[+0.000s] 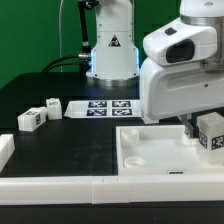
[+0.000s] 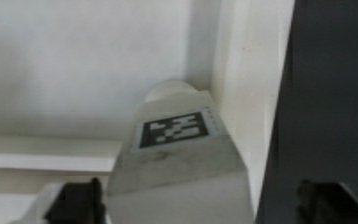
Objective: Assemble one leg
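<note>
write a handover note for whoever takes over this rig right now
Gripper: a jaw on either side of the leg; a firm clamp cannot be told.
The leg is at the panel, by its corner on the exterior view's right.
Three spare legs lie loose on the table beside the marker board.
Done: one leg is at the panel.
Left: probably to seat it in the corner and let go; whether it is seated is not visible.

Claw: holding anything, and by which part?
A leg sits between the claw fingers, sides facing them; actual clamping cannot be told.
</note>
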`<state>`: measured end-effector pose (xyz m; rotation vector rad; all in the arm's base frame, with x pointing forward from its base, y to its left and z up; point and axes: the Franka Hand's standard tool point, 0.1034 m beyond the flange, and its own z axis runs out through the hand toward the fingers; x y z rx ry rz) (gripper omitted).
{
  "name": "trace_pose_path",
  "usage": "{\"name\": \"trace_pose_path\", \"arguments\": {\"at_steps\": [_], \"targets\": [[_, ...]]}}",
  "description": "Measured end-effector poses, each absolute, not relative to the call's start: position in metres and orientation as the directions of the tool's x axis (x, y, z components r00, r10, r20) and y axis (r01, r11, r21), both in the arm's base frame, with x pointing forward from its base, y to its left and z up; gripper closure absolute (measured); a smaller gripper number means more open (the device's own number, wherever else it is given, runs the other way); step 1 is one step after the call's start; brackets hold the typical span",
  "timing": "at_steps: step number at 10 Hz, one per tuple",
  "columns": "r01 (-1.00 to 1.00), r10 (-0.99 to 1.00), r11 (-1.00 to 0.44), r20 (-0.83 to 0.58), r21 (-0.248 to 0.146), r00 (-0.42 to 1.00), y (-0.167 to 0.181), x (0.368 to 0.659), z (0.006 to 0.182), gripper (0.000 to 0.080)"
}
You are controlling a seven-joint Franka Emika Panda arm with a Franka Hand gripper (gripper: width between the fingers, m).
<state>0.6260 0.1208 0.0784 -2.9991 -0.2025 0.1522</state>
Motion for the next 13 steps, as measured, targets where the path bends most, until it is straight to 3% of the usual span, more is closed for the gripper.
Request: {"name": "trace_pose_path", "arguments": {"at_steps": [1, 2, 6, 8, 10, 13], "targets": [[0.127, 0.14, -0.982, -0.091, -0.138, 0.986, 0.1207, 0.6261, 0.0784, 0.042], [0.127, 0.14, -0.983, -0.092, -0.133, 0.986, 0.1183, 0.6264, 0.0782, 0.0505], [0.018, 0.031, -0.992, -0.105, -0.123, 0.994, 0.117, 0.6265, 0.078, 0.0505], [-0.33, -0.319, -0.941, -0.134, -0.075, 0.938, 0.1159, 0.6264, 0.0767, 0.0506], [-0.575, -0.567, -0.818, -0.141, -0.026, 0.812, 0.1163, 0.6263, 0.0764, 0.0506], [-0.877, -0.874, -0.478, -0.121, 0.043, 0.47, 0.1196, 0.6255, 0.0763, 0.0506]]}}
